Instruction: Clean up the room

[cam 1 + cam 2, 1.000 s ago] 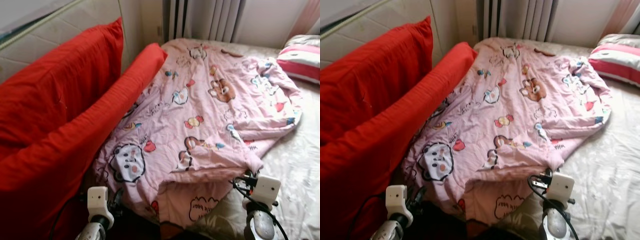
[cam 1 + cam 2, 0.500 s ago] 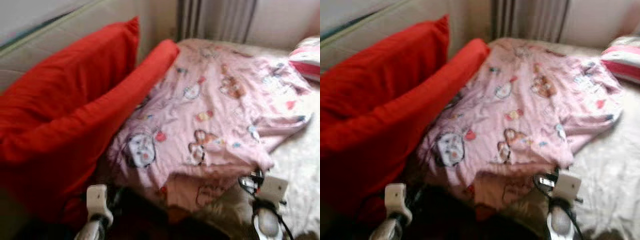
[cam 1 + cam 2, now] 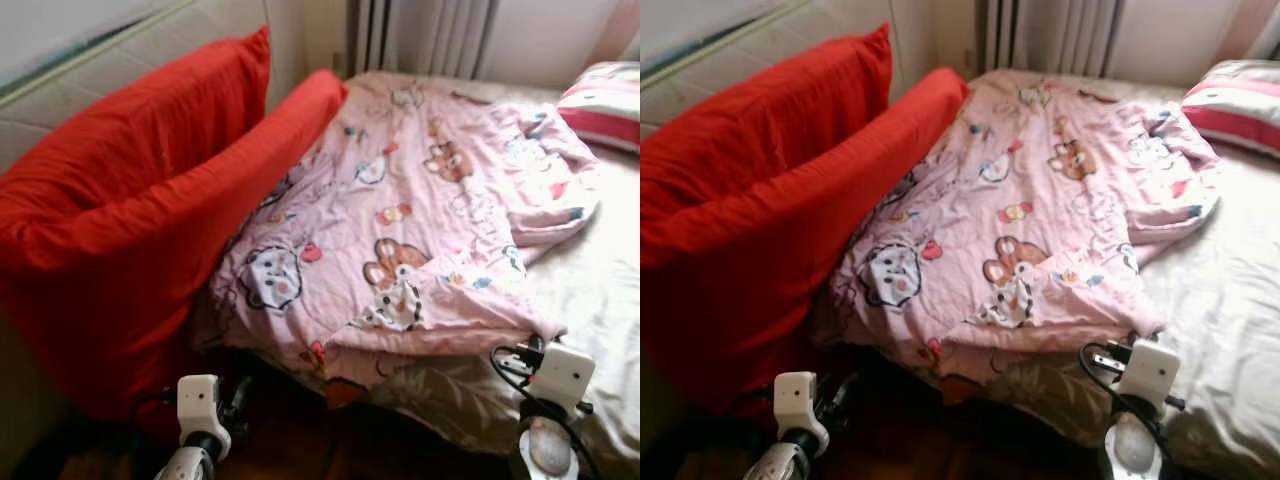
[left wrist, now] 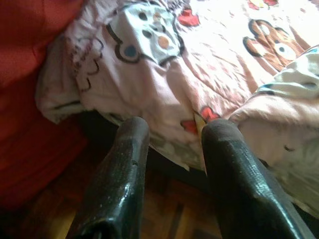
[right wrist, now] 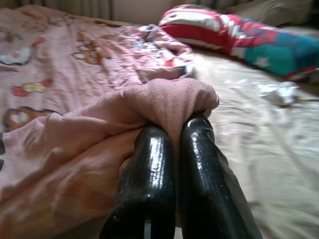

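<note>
1. Behind the bed (image 3: 600,300) I see a grey curtain (image 3: 425,35) and a pale wall; the bed has a light sheet with a faint leaf pattern.
2. One big red cushion (image 3: 130,200), folded double, stands along the robot's left side of the bed, leaning against a padded cream headboard (image 3: 120,65).
3. I see a pink blanket (image 3: 400,220) with cartoon bears and animals spread over the bed, touching the red cushion along one edge. Its near corner is folded over on top of itself, and the near edge hangs a little over the side of the bed.
4. At the far right lies a pillow (image 3: 605,105) with red and white stripes; in the right wrist view it also shows a teal part with a star.
5. My right gripper (image 5: 174,132) is low at the near edge of the bed. Its two black fingers are pressed together and they pinch a fold of the pink blanket between them.
6. My left gripper (image 4: 172,132) is over the dark wooden floor (image 4: 164,219), just in front of the hanging blanket edge. Its fingers stand apart and hold nothing.
</note>
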Robot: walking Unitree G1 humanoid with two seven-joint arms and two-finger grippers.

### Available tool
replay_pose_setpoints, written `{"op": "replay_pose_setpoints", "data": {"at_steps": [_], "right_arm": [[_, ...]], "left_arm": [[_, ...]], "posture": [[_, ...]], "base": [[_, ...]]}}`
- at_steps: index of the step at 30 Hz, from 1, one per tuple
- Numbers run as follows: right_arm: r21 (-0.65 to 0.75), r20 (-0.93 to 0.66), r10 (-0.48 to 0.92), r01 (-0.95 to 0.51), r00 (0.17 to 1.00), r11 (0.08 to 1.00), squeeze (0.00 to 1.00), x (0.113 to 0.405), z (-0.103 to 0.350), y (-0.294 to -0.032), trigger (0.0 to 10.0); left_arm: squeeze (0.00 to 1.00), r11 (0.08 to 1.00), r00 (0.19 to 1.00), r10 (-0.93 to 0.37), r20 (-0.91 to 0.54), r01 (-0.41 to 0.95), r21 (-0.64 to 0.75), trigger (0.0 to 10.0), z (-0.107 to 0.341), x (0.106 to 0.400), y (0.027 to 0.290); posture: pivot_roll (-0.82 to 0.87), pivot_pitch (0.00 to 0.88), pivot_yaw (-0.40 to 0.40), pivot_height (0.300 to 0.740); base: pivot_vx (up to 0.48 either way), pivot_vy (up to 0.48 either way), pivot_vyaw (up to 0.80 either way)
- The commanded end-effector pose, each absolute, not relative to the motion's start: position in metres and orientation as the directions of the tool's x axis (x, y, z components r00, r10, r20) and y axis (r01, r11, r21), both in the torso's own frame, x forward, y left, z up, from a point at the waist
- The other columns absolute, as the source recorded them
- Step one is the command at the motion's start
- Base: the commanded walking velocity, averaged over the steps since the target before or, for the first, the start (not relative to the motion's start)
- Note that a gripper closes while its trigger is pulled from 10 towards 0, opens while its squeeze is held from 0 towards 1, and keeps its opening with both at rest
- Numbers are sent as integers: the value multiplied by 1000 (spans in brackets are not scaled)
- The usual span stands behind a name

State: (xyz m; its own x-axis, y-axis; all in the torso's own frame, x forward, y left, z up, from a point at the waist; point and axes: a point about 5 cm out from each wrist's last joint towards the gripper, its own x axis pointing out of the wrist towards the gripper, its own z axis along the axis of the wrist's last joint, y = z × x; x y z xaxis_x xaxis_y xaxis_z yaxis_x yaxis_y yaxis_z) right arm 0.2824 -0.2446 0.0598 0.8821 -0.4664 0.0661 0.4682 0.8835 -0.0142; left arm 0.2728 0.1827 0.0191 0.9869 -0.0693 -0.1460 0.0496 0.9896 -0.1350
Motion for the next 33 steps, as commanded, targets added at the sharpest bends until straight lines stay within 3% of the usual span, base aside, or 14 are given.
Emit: {"op": "replay_pose_setpoints", "data": {"at_steps": [1,13,25,33], "right_arm": [[-15,75,-476,479,876,878,0,280,59,-245,10000],[-28,121,-529,536,840,844,0,280,69,-257,10000],[-63,141,-642,654,754,754,0,271,72,-279,10000],[-49,106,-630,637,769,769,0,272,66,-273,10000]], "left_arm": [[0,991,984,-42,-173,19,-131,10000,13,266,192],[0,991,984,-41,-173,19,-130,10000,13,267,192],[0,992,980,-42,-193,17,-126,10000,10,265,192],[0,992,980,-47,-194,22,-126,10000,10,265,191]], "posture": [[-40,215,33,740],[-38,210,33,740],[-45,203,36,740],[-43,198,38,740]], "base": [[-270,0,0],[-268,0,0],[0,0,0],[0,0,0]]}}
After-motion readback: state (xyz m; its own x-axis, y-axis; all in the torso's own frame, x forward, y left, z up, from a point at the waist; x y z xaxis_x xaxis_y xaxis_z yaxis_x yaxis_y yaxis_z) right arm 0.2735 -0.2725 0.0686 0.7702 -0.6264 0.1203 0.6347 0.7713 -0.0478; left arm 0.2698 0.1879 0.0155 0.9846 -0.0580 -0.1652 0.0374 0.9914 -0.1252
